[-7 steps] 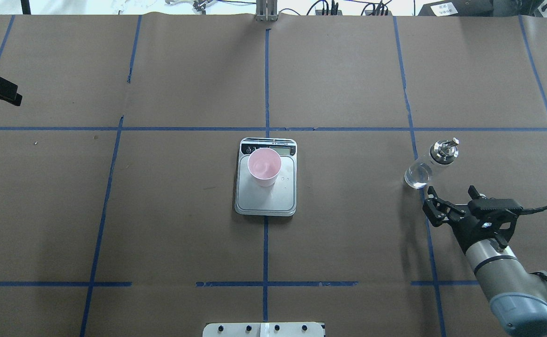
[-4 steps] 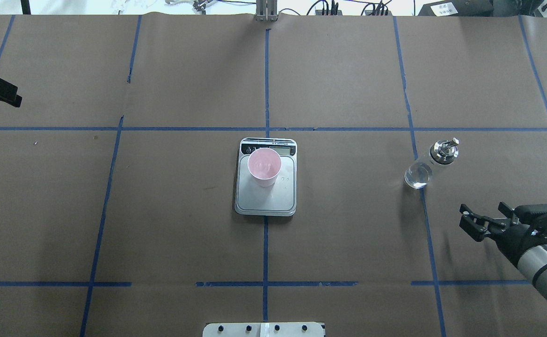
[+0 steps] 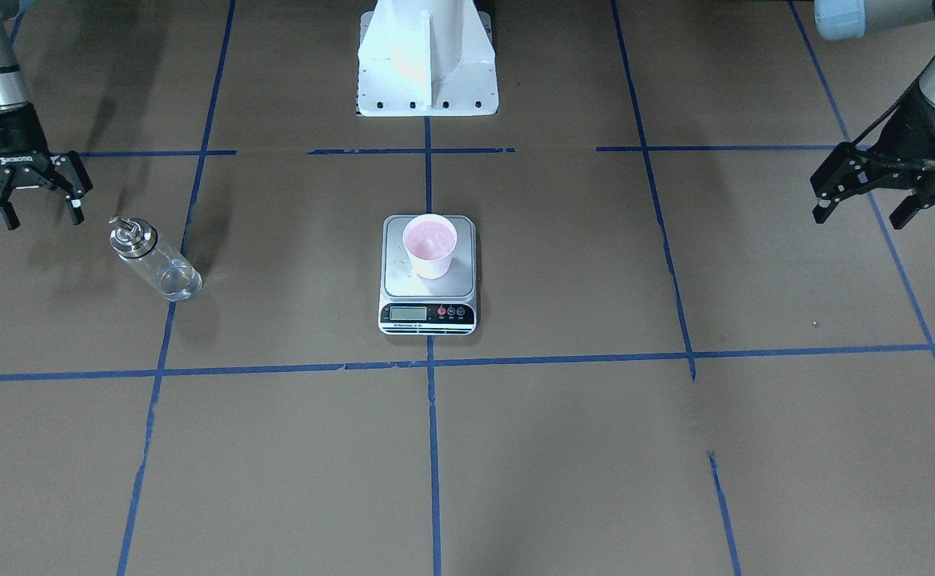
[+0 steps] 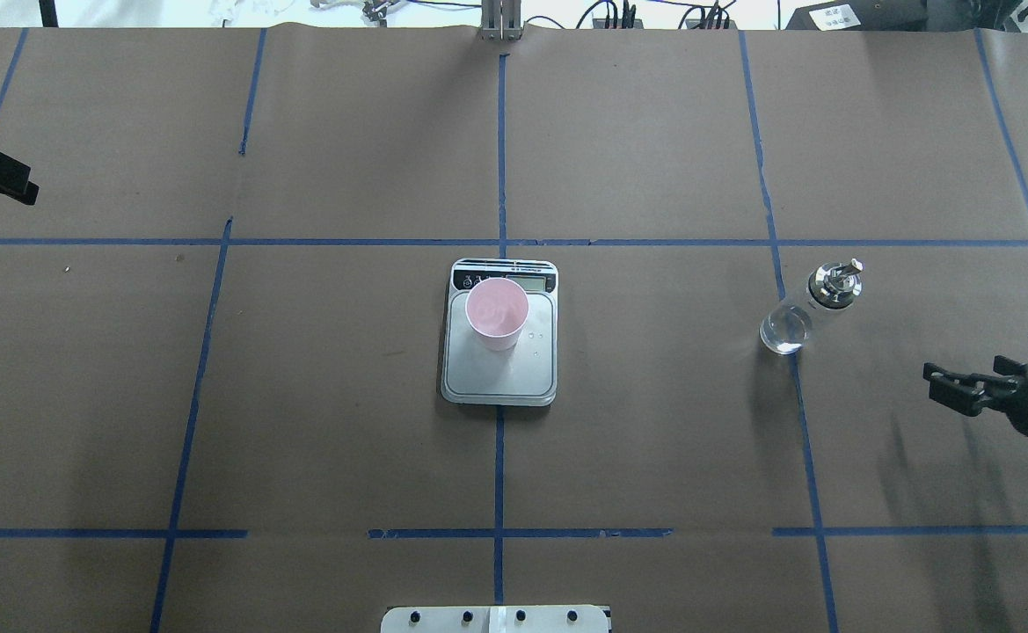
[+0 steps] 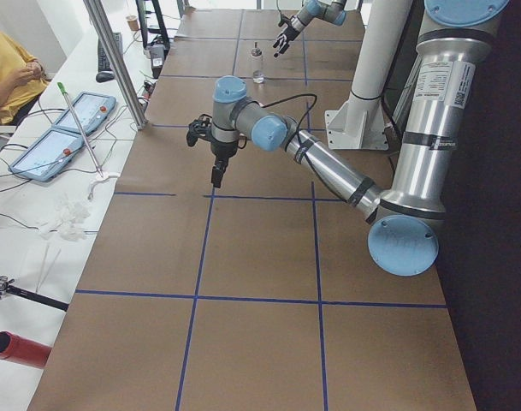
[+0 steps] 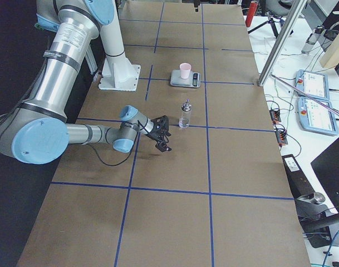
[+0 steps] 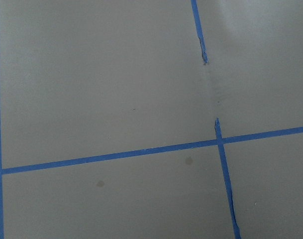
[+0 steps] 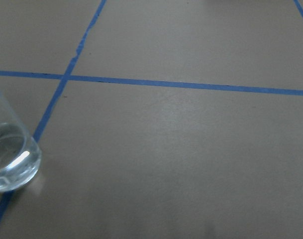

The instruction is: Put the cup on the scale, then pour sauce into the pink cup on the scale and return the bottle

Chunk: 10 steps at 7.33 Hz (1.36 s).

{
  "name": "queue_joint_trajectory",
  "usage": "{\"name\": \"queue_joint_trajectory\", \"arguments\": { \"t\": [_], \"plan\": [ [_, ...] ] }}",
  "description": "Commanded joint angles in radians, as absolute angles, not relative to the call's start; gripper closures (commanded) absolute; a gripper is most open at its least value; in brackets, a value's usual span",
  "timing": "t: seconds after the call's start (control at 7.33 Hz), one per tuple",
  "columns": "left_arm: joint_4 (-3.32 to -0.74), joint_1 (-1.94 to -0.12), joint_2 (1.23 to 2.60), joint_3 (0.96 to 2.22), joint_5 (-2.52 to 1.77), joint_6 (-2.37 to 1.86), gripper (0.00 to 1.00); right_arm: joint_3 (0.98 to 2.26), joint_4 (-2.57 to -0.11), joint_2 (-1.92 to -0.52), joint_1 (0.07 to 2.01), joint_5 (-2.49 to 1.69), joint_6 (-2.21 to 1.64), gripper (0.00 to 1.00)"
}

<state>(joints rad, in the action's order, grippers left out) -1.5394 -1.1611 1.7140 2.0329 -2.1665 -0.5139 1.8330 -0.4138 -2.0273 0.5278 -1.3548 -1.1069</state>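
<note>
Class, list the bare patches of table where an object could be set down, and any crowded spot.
Free: the paper between scale and bottle, and the wide stretch left of the scale. Crowded: beside the bottle, near the right gripper.

White lettering on the body of the right gripper [image 3: 41, 218], seen in the front-facing view, appears to read ROBOTIQ. The display [image 3: 408, 313] of the scale [image 3: 461, 282] and the marks under its buttons are too small to read. A white sticker [image 5: 440, 81] on the left arm [image 5: 328, 167] bears print that likewise cannot be made out.
</note>
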Motion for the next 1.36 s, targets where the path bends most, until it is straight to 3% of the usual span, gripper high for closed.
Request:
{"name": "queue_joint_trajectory", "arguments": {
  "t": [0.0,0.27,0.68,1.09,1.23],
  "plan": [
    [-1.539,-1.181,1.689,2.031,-2.235,-0.447,0.0,1.778,-0.414,-1.974,0.844,-1.712,-0.939,0.0],
    [-1.534,-1.233,1.686,2.005,-2.233,-0.347,0.0,1.711,-0.585,-1.845,1.129,-2.016,-0.75,0.0],
    [-1.537,-1.296,1.628,2.017,-2.238,-0.286,0.0,1.713,-1.078,-1.673,1.458,-2.28,-0.325,0.0],
    [-1.522,-1.388,1.606,1.982,-2.29,-0.198,0.0,1.73,-1.58,-1.541,1.598,-2.322,0.034,0.0],
    [-1.513,-1.435,1.606,1.898,-2.362,-0.193,0.0,1.727,-1.682,-1.517,1.612,-2.322,0.137,0.0]
  ]
}}
